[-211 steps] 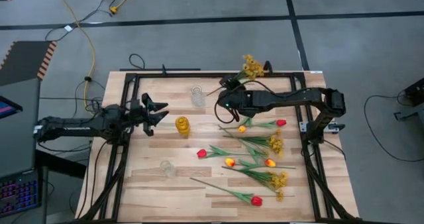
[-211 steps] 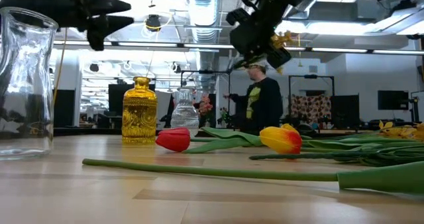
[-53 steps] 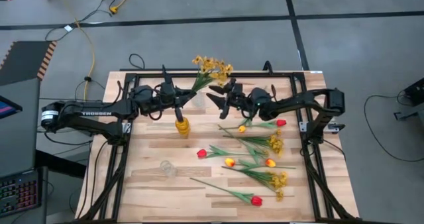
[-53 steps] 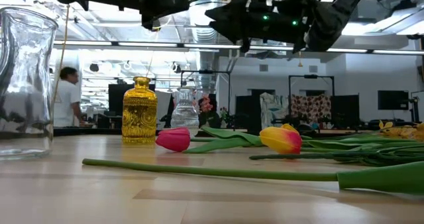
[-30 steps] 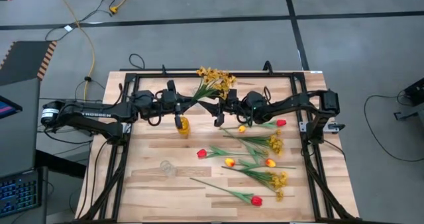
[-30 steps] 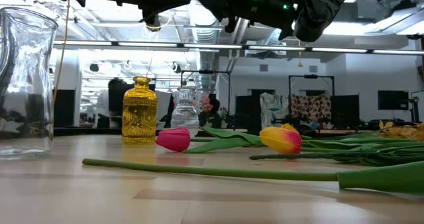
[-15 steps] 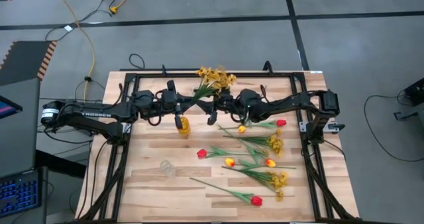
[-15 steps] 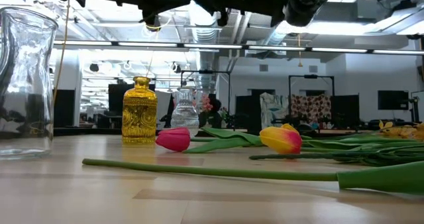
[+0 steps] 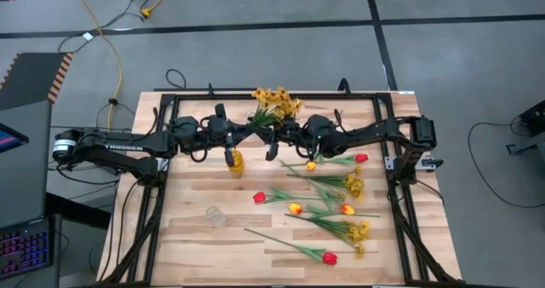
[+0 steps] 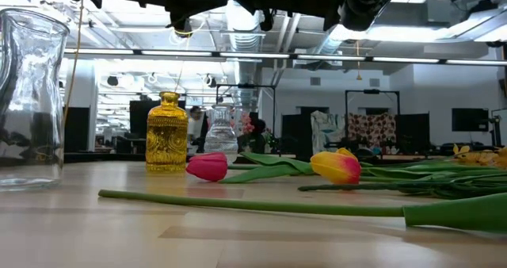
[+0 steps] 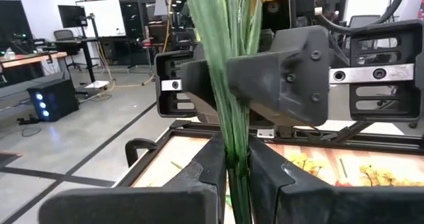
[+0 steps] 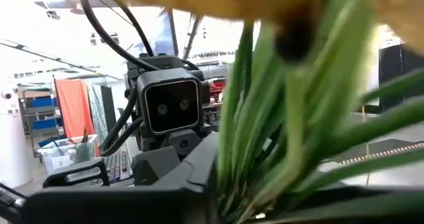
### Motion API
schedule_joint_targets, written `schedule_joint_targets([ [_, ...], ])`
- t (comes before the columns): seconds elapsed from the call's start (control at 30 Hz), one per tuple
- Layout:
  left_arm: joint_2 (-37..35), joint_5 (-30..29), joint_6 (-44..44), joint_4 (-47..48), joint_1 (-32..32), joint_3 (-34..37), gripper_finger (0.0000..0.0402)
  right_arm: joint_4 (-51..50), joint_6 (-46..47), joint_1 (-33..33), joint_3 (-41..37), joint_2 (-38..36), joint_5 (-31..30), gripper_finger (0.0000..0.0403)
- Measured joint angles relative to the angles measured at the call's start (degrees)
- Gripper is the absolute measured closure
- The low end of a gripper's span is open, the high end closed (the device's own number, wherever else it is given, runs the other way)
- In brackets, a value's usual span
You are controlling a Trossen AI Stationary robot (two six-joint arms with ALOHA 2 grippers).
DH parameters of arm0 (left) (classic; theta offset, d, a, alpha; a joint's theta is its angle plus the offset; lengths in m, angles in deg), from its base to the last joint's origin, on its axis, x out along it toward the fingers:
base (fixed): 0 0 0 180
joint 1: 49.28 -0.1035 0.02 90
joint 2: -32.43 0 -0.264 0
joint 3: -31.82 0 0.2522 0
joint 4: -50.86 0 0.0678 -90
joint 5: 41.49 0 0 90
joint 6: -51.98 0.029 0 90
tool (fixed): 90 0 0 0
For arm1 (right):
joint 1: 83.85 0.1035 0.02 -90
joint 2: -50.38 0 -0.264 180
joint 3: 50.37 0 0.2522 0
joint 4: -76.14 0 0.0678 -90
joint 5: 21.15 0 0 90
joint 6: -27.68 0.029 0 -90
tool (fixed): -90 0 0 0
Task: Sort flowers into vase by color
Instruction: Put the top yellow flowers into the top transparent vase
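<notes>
1. The yellow vase (image 9: 234,161) stands on the worktop (image 9: 204,237) near its far-middle part; it serves as the landmark here.
2. Just beyond the yellow vase, the left gripper (image 11: 233,168) is clamped on the green stems of a mustard-yellow spray (image 9: 274,103) — its fingers (image 11: 199,174) press the stems from both sides.
3. The right gripper (image 9: 274,141) sits just right of the yellow vase, close against the same spray; I cannot tell how its jaws stand.
4. A clear vase (image 10: 219,133) stands behind the yellow vase, another clear glass vase (image 9: 215,216) nearer the front edge.
5. Right of the yellow vase lie the remaining flowers — a red tulip (image 9: 260,198), a yellow-orange tulip (image 9: 295,209), more sprays (image 9: 353,184) — spread well apart from it.
</notes>
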Motion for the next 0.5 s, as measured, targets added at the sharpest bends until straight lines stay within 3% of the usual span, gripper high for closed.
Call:
schedule_joint_targets([
  [0.2, 0.0, -0.3, 0.1, 0.2, 0.0, 0.0, 0.0336, -1.7, -0.1, -0.5, 0.0, 0.0, 0.1, 0.0367],
  [0.5, -1.4, -5.0, 1.2, 2.8, -0.3, 0.0, 0.0236, -1.9, -0.2, -2.8, 0.0, -0.1, 0.2, 0.0350],
])
